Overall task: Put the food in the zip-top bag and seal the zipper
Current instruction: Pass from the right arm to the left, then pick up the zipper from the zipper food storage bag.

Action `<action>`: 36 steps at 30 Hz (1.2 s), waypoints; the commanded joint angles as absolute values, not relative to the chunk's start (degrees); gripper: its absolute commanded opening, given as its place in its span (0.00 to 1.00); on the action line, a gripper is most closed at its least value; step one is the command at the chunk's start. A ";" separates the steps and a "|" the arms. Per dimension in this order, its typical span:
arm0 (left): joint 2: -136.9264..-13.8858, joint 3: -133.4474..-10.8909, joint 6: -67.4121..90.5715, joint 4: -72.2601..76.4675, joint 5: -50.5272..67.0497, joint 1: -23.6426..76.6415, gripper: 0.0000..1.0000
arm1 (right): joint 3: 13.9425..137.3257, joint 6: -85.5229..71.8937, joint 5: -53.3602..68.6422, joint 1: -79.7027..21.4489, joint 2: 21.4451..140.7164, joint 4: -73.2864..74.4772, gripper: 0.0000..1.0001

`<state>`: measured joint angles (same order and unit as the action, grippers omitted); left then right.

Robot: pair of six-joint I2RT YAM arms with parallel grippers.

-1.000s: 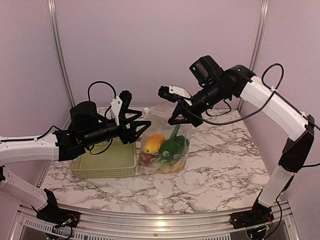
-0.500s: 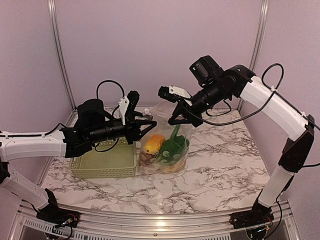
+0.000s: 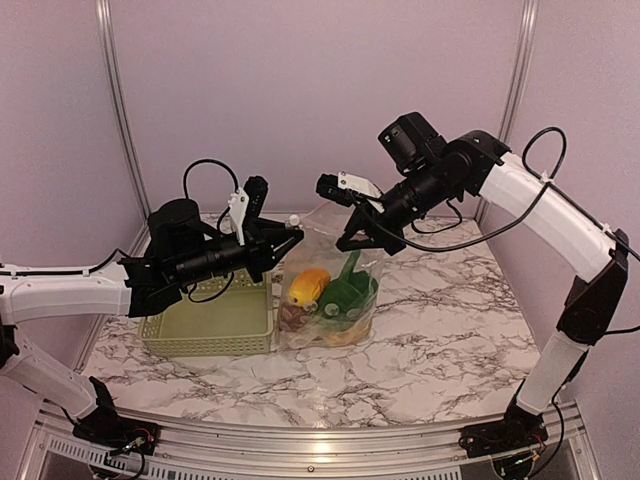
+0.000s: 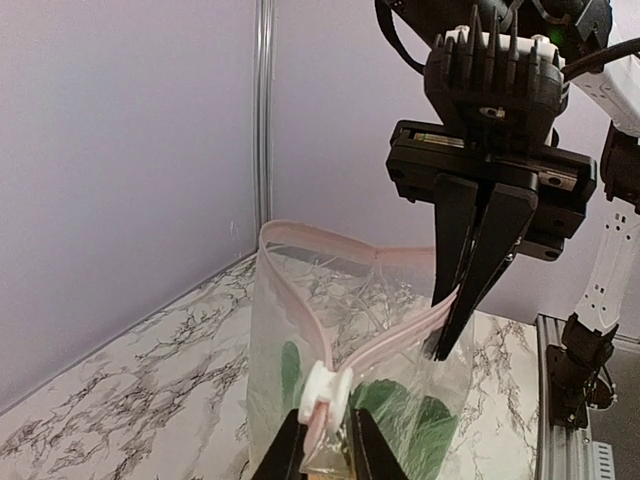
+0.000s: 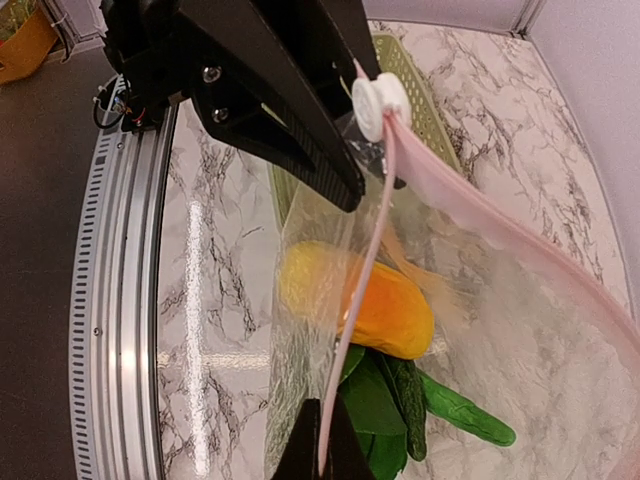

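Pink zipper (image 4: 400,328) of zip-top bag (image 4: 290,335) is being pinched taut by right gripper (image 4: 445,335) so white slider (image 4: 325,390), flanked by left gripper (image 4: 325,447) with near-closed fingers (grip unclear), can be pulled.

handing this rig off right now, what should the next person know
Left gripper: straddles the zipper just under the white slider; whether it grips yet is unclear.
Right gripper: shut on the zipper farther along, holding the zip-top bag upright.
Done: the food is inside the bag, which stands beside the green basket.
Left: the mouth gapes open; likely run the slider toward the right gripper to seal.
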<state>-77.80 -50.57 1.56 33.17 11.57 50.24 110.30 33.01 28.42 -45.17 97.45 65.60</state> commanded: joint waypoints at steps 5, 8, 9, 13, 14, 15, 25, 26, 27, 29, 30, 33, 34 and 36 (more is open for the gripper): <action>-77.53 -50.51 1.28 35.41 12.79 49.84 0.08 | 110.15 33.47 28.18 -45.70 96.60 66.38 0.00; -77.59 -50.45 1.10 35.28 12.83 49.77 0.03 | 110.14 33.32 27.44 -45.70 96.89 66.16 0.01; -77.46 -50.37 1.02 35.29 12.83 49.76 0.00 | 110.27 33.14 26.69 -45.70 97.07 65.98 0.01; -76.92 -50.34 0.46 34.95 12.41 49.80 0.00 | 111.52 33.54 26.32 -45.66 97.38 66.04 0.05; -76.88 -50.43 0.37 34.16 12.36 49.83 0.00 | 112.39 33.83 26.61 -45.70 97.32 66.23 0.09; -76.79 -50.63 -1.05 33.36 12.48 49.83 0.00 | 113.19 34.09 27.01 -45.69 97.18 66.28 0.13; -75.17 -54.12 -10.76 21.85 16.94 50.52 0.00 | 121.65 34.89 34.05 -46.01 99.93 66.72 0.23; -75.04 -54.35 -11.25 20.89 17.08 50.71 0.00 | 122.23 34.90 34.33 -46.27 100.13 66.64 0.23; -74.96 -54.66 -11.64 19.97 17.32 51.03 0.00 | 122.85 34.97 34.67 -46.58 100.42 66.56 0.24; -74.81 -55.13 -12.13 18.29 17.51 51.67 0.00 | 123.55 35.00 34.89 -47.53 101.28 66.66 0.30; -74.82 -55.36 -12.42 17.72 17.43 52.13 0.00 | 123.85 35.13 34.56 -48.26 101.80 66.77 0.32; -74.65 -55.57 -13.11 16.95 16.84 53.14 0.00 | 124.06 35.65 32.68 -50.93 103.07 66.97 0.37; -74.55 -55.55 -13.29 16.93 16.64 53.44 0.00 | 124.00 35.67 32.02 -51.67 103.48 66.90 0.38; -74.21 -55.50 -13.45 17.00 16.53 53.78 0.00 | 124.09 35.57 30.91 -52.62 103.93 66.32 0.39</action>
<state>-75.88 -54.17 -11.64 20.05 16.08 52.99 122.45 35.03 32.69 -50.13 102.24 65.84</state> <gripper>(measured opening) 0.013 0.384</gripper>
